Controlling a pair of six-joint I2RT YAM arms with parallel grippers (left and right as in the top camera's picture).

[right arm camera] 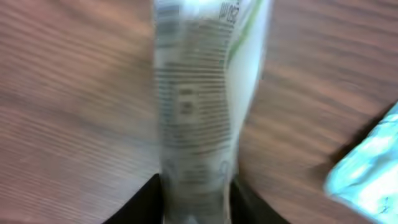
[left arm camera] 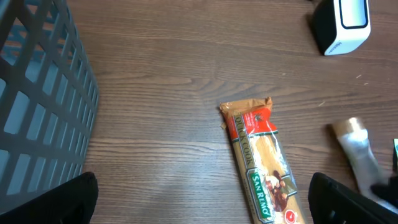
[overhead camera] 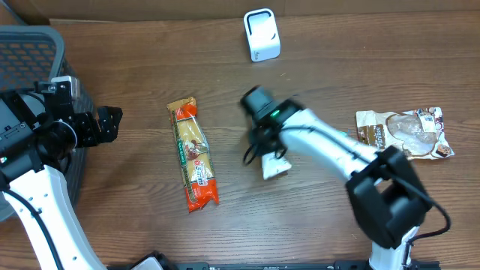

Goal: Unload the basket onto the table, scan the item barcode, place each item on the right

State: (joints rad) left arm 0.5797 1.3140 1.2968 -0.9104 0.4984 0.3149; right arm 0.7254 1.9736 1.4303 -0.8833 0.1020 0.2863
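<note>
1. Overhead view: the right pincer (overhead camera: pixel 264 156) is opening around a white packet (overhead camera: pixel 274 168) at mid-desk (overhead camera: pixel 135 60), well apart from the barcode scanner (overhead camera: pixel 262 34). The left pincer (overhead camera: pixel 114 124) stands open beside the basket (overhead camera: pixel 30 45).
2. Left wrist view: a pasta packet (left arm camera: pixel 258 168) lies flat on the desk, seen between the wide-spread fingers (left arm camera: pixel 81 199).
3. Right wrist view: the white packet's barcode (right arm camera: pixel 186 106) faces the camera, blurred.

We record a brown wooden table (overhead camera: pixel 135 60). Directly on it lie a grey basket (overhead camera: pixel 30 45) at the left edge, a white scanner (overhead camera: pixel 261 35) at the rear, a pasta packet (overhead camera: pixel 193 154) left of centre and a snack bag (overhead camera: pixel 405 133) at the right. A white packet (overhead camera: pixel 274 166) is at mid-table; whether it touches the table is unclear.
</note>
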